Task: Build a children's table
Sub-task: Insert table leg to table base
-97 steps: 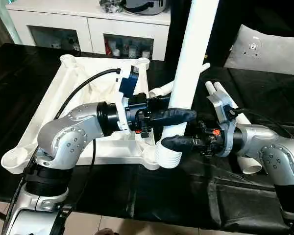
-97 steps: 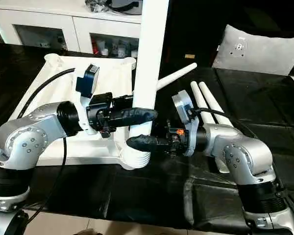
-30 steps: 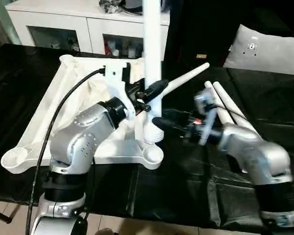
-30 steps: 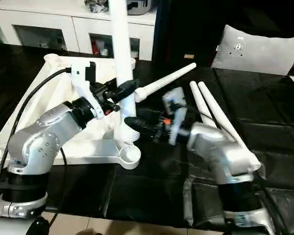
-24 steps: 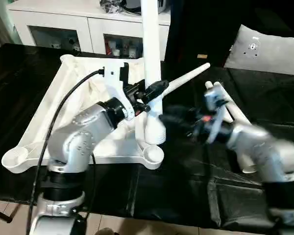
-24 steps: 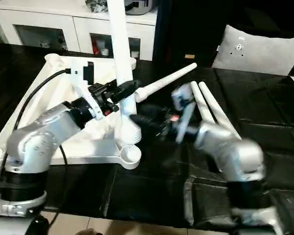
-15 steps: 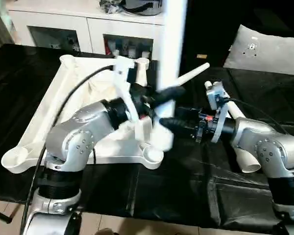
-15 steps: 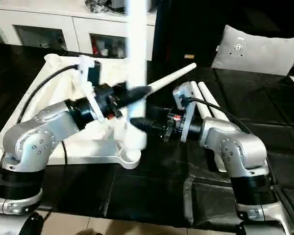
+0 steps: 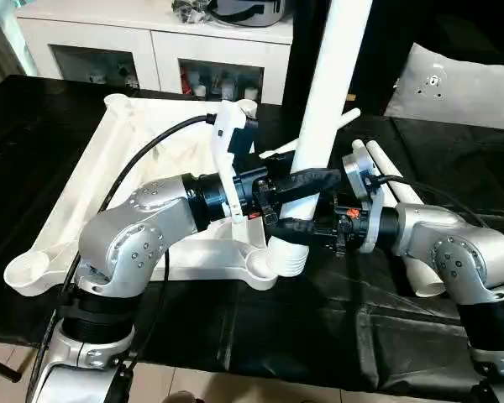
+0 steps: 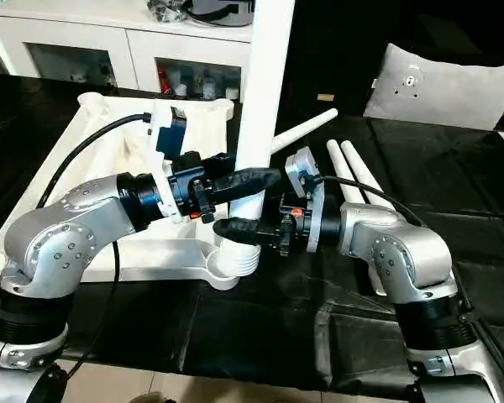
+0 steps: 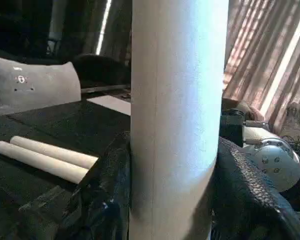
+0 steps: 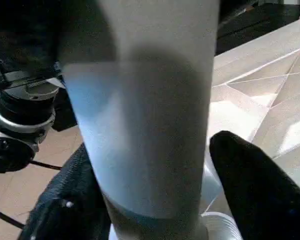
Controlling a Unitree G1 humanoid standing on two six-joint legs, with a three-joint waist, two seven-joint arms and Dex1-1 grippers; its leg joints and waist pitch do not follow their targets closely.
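Head cameras look down; wrist cameras hug one leg [image 11: 175, 125].

Work surface: black wrinkled sheet-covered table [image 9: 319, 353], filling most of the head view.
Back wall piece: long white low cabinet with open shelf compartments [image 9: 164, 50], standing beyond the table's far edge.
Cabinet contents: small bottles and jars [image 9: 223, 84] crowded in the right compartment; dim items in the left one, too small to tell.
Cabinet top: dark rounded object [image 9: 244, 10] and a clear crinkled bundle [image 9: 189, 10] beside it, both cut off by the frame.
Far right: curved pale grey chair-back-like panel [image 9: 462, 84] with a small fitting near its upper left, standing upright beyond the table's edge.
Floor: light tiles [image 9: 235, 390] along the near edge.
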